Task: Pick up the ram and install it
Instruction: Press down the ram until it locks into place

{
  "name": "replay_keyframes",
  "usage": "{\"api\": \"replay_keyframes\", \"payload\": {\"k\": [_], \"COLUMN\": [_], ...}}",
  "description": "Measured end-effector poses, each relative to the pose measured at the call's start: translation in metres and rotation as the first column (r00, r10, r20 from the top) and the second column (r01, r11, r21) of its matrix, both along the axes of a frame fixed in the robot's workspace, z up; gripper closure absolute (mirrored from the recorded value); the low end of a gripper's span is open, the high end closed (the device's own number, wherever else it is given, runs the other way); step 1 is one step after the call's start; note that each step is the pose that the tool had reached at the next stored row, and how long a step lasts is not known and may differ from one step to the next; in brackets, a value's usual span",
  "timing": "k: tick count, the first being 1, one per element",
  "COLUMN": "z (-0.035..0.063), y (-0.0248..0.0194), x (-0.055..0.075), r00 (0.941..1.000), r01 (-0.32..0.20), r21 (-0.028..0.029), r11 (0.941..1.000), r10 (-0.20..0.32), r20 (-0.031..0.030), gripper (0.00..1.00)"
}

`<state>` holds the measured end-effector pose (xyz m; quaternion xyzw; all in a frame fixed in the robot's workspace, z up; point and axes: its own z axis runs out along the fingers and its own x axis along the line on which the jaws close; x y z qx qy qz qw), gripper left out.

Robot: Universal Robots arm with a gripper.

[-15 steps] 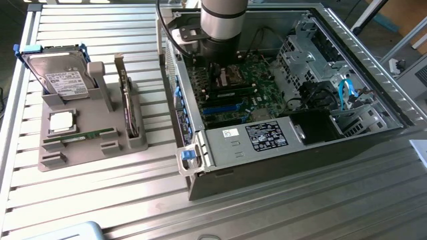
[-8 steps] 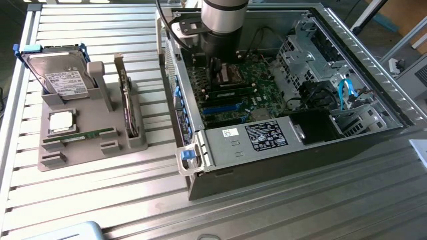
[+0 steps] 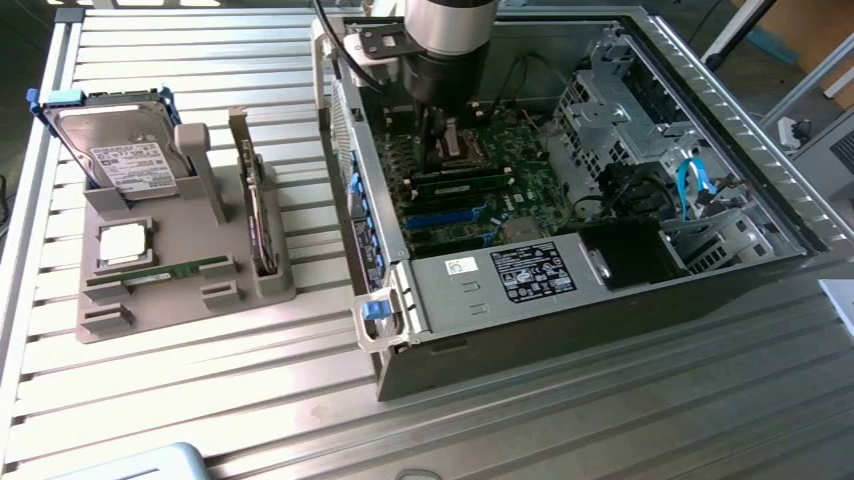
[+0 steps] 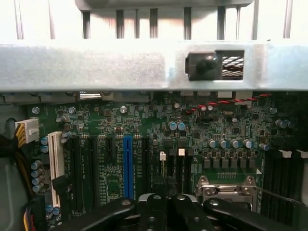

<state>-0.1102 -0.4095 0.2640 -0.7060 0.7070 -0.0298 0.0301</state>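
Observation:
The ram [image 3: 180, 271], a thin green stick, stands in a memory slot on the motherboard; the front groove of the grey holder [image 3: 160, 300] on the exterior view's left is empty. My gripper [image 3: 439, 128] is right by the ram, lowered inside the open computer case [image 3: 561, 300] over the motherboard [image 3: 507, 200]. In the wrist view the gripper [image 4: 166, 197] is at the board's memory slots, right of the blue slot [image 4: 127, 166]. Its two black fingers [image 4: 153, 208] press together, and I see nothing held between them. Long black memory slots [image 4: 281, 175] run beside the processor socket [image 4: 226, 190].
In the holder a hard drive [image 3: 123, 150] stands at the back, a square silver processor [image 3: 124, 243] lies in the middle, and a taller green card [image 3: 254, 215] stands on edge. The case's metal wall [image 4: 96, 67] rises close behind the gripper. Blue cables [image 3: 690, 185] hang inside the case.

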Motion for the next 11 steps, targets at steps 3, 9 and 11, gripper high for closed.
{"api": "replay_keyframes", "payload": {"k": [3,9,11], "z": [0.0037,0.0087,0.0104], "y": [0.0,0.0,0.0], "x": [0.0001,0.0076,0.0099], "r00": [1.0,0.9998,0.9995], "r01": [0.0,0.0,0.0], "r21": [-0.0002,-0.0001,-0.0001], "r11": [1.0,1.0,1.0], "r10": [0.0,0.0,0.0], "r20": [-0.0001,-0.0215,-0.0304], "gripper": [0.9,0.9,0.9]}}
